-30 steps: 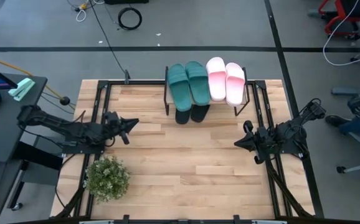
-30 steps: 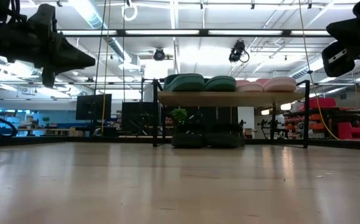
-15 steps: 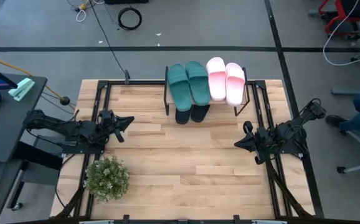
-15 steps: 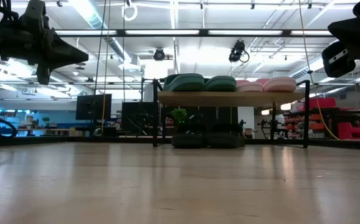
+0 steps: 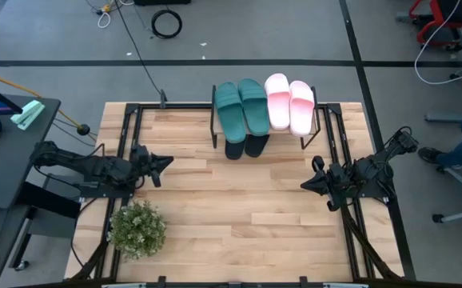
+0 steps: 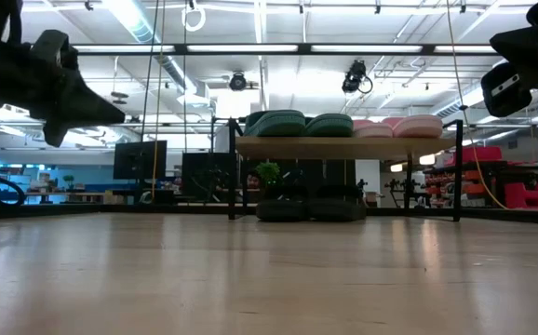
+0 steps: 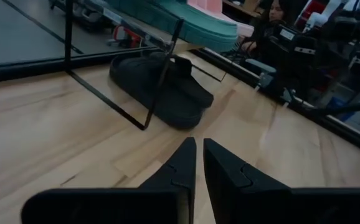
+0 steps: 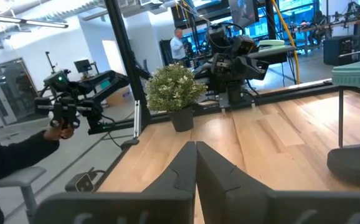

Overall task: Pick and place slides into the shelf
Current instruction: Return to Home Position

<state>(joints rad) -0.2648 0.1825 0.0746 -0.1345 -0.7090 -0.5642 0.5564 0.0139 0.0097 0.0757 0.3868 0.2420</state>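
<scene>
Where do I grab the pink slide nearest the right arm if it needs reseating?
Probably its broad strap, from straight above with the right gripper, fingers fore and aft. That pink slide lies flat on the shelf, the strap humped up, and the other pink slide lies against its inner side.

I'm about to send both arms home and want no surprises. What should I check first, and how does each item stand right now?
1. Both teal slides on the shelf top: ok.
2. Both pink slides beside them on the top: ok.
3. Both black slides under the shelf: ok.
4. Left gripper shut and empty, over the table's left side: ok.
5. Right gripper shut and empty, at the table's right edge: ok.
6. Gap between left arm and potted plant: ok.
</scene>
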